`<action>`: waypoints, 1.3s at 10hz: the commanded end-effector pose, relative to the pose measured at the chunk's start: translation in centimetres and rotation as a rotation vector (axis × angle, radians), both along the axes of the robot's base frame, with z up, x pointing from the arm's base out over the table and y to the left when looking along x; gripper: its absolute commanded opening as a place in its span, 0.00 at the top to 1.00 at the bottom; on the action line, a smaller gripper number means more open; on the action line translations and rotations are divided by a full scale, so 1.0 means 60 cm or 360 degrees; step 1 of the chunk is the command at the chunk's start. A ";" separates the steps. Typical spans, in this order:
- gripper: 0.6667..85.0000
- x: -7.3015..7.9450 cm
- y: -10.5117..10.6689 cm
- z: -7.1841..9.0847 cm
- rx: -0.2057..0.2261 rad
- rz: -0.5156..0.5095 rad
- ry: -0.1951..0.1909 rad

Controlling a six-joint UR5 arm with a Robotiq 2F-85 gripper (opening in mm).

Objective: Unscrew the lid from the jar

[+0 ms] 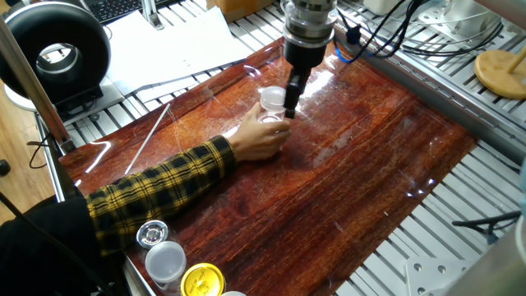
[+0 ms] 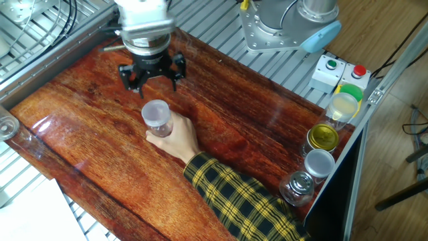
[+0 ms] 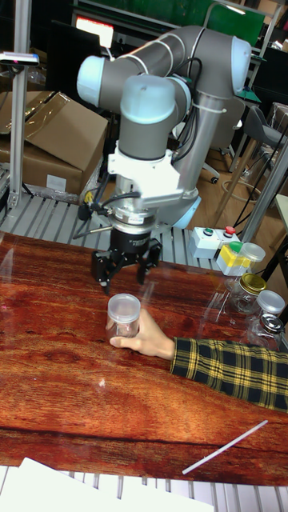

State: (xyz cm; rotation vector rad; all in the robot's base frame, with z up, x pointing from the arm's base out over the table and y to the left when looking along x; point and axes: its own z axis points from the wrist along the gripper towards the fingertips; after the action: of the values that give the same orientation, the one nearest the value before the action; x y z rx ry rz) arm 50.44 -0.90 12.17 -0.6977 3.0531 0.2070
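The jar [image 2: 159,124] is small and clear and stands upright on the red-brown wooden table [image 2: 254,127]. A person's hand [image 2: 176,138] in a yellow plaid sleeve holds it from the near side. The translucent white lid [image 2: 155,110] sits on its top. My gripper [image 2: 153,72] hangs open just above and behind the lid, fingers spread wide and touching nothing. The tall fixed view shows the gripper [image 3: 124,272] a short gap above the lid [image 3: 124,303] and jar [image 3: 123,322]. One fixed view shows the gripper [image 1: 291,102] edge-on beside the lid [image 1: 271,97].
Several other jars stand at the table's edge: a gold-lidded one [image 2: 323,136], a white-lidded one [image 2: 319,163], a metal-lidded one [image 2: 298,185]. A button box [image 2: 341,72] is behind them. A white straw [image 1: 148,136] lies near the plaid arm [image 1: 156,191]. Papers [image 1: 168,45] lie beyond the table's edge.
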 end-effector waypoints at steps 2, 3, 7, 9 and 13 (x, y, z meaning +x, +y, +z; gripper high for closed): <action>0.15 0.026 0.024 -0.008 0.0074 -0.0470 0.0084; 0.15 0.033 0.021 -0.010 0.0056 -0.0481 0.0073; 0.17 0.045 0.023 -0.002 0.0007 -0.0530 0.0094; 0.19 0.043 0.020 0.007 -0.0024 -0.0540 0.0100; 0.20 0.056 0.017 0.003 -0.0036 -0.0544 0.0084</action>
State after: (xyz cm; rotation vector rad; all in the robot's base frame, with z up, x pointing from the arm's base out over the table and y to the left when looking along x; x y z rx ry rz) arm 53.21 -0.07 12.24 -0.1853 3.1680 0.1848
